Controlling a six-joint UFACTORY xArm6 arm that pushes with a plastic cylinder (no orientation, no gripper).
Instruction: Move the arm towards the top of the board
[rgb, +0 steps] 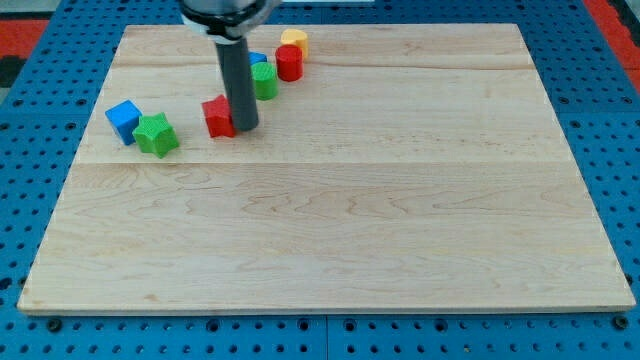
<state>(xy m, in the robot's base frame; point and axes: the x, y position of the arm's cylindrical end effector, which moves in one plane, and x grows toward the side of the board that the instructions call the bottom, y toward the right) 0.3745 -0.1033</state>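
Observation:
My tip (245, 128) rests on the wooden board (330, 210) in its upper left part, touching the right side of a red block (217, 116). Just above and right of the rod sit a green block (264, 80), a red cylinder (289, 63) and a yellow block (294, 40) in a tight cluster. A blue block (256, 60) shows partly behind the rod. At the view's left a blue cube (124, 120) and a green star-shaped block (156, 134) touch each other.
The board lies on a blue perforated table (30, 180). A red area (612, 18) shows at the view's top right corner, beyond the board.

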